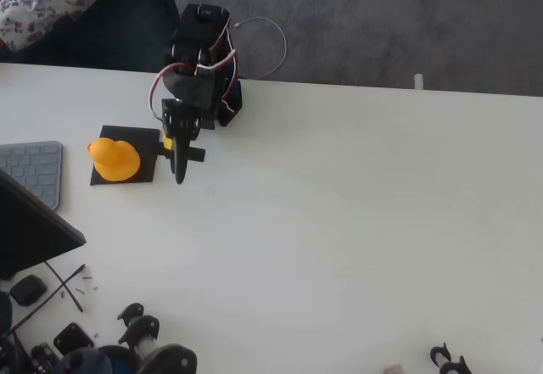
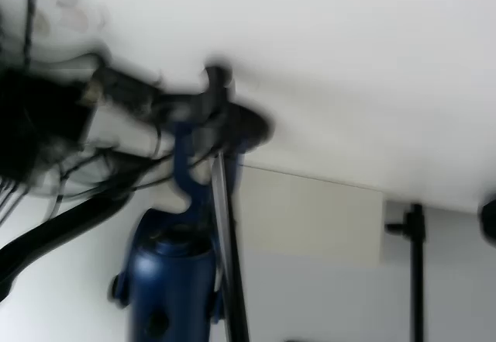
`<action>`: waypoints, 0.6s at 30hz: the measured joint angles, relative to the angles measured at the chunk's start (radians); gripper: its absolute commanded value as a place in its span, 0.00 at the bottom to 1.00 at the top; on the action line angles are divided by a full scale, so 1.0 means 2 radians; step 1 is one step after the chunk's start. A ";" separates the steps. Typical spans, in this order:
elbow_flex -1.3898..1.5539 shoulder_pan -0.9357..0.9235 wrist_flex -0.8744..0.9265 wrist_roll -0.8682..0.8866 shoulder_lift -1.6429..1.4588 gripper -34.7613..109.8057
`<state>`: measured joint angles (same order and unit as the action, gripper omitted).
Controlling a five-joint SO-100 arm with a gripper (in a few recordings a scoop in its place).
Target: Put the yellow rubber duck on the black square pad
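Observation:
In the overhead view the yellow rubber duck [image 1: 113, 159] sits upright on the black square pad [image 1: 137, 137], toward the pad's left side. My gripper [image 1: 179, 175] hangs just off the pad's right edge, a short gap away from the duck. Its fingers point down the picture and read as one narrow dark taper with no gap and nothing between them. The arm's black base [image 1: 204, 35] stands behind it at the table's far edge. The wrist view is blurred and looks across the table to the stands at its edge.
A grey keyboard [image 1: 34, 170] and a dark laptop edge [image 1: 38, 234] lie left of the pad. Small dark parts [image 1: 136, 333] crowd the bottom left corner, and more dark parts [image 1: 450, 359] sit at the bottom right. A thin cable loop [image 1: 270, 47] hangs past the far edge.

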<state>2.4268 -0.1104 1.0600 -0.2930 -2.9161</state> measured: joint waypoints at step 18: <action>0.176 0.006 -0.173 0.104 0.001 0.36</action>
<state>2.7780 -0.0982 0.7148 -0.0859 -2.9146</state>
